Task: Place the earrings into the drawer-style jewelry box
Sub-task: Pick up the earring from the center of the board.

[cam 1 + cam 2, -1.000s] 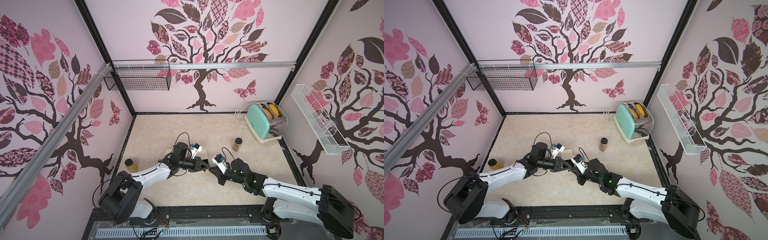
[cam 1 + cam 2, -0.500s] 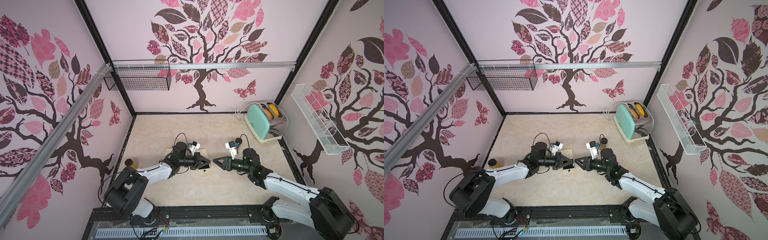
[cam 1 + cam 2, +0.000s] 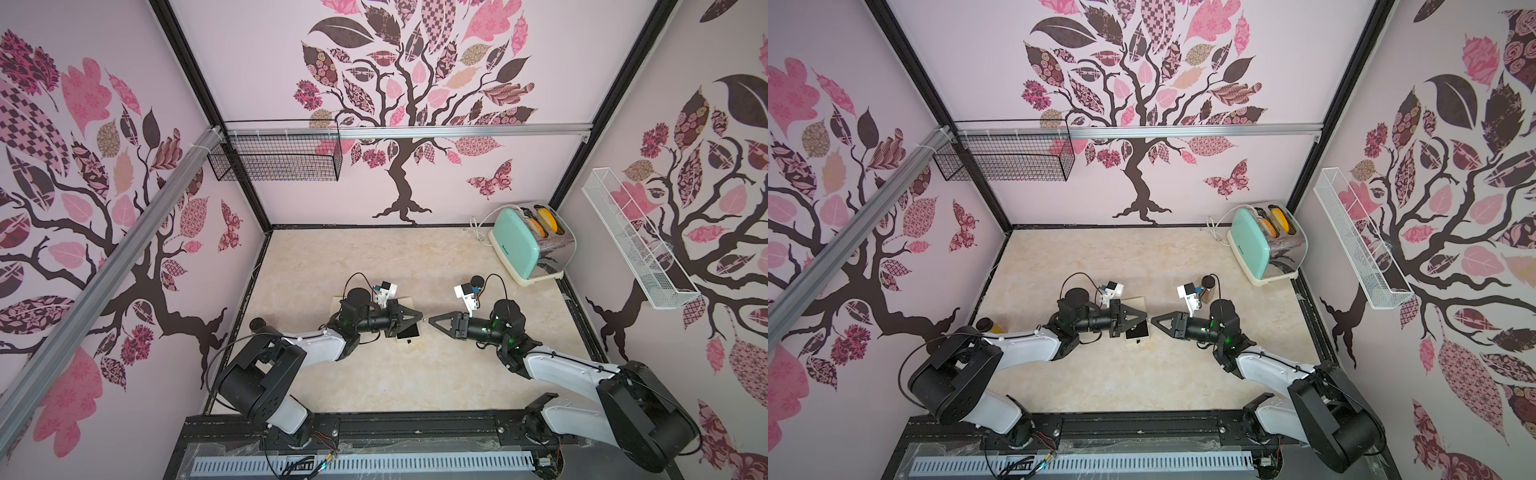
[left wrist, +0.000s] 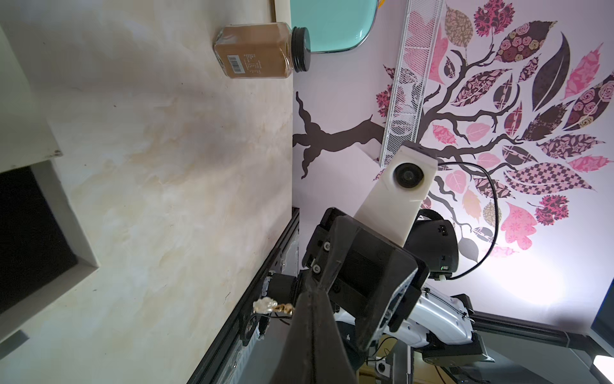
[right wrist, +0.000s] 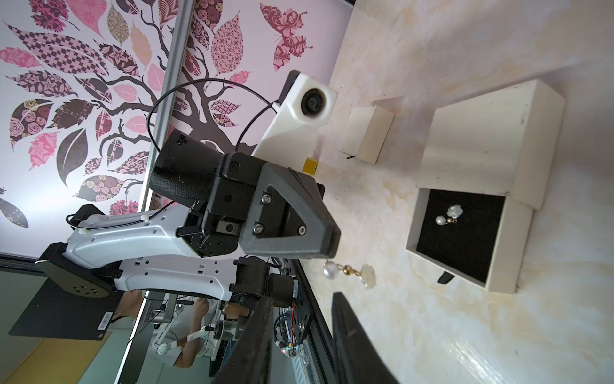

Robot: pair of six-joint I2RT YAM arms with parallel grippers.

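My left gripper [image 4: 310,294] is shut on an earring [image 4: 273,306], a gold link with a pale flower piece that dangles from the closed tips. In the right wrist view this earring [image 5: 349,271] hangs off the left gripper [image 5: 327,256] a little way short of the jewelry box drawer [image 5: 505,246]. The drawer stands pulled out of its cream sleeve [image 5: 481,143]. On its black lining lies another earring [image 5: 448,214]. My right gripper [image 5: 304,299] is open and empty, facing the left one tip to tip in both top views [image 3: 432,321] [image 3: 1154,321].
A brown-filled jar [image 4: 255,50] stands behind my right arm, its black lid [image 3: 477,281] showing from above. Another jar [image 3: 984,323] is near the left wall. A mint toaster [image 3: 528,243] fills the back right corner. A small cream block [image 5: 365,134] sits beyond the box.
My right arm has risen a little, still near the middle, and its jaws have opened. My left gripper stays shut on the earring above the drawer.
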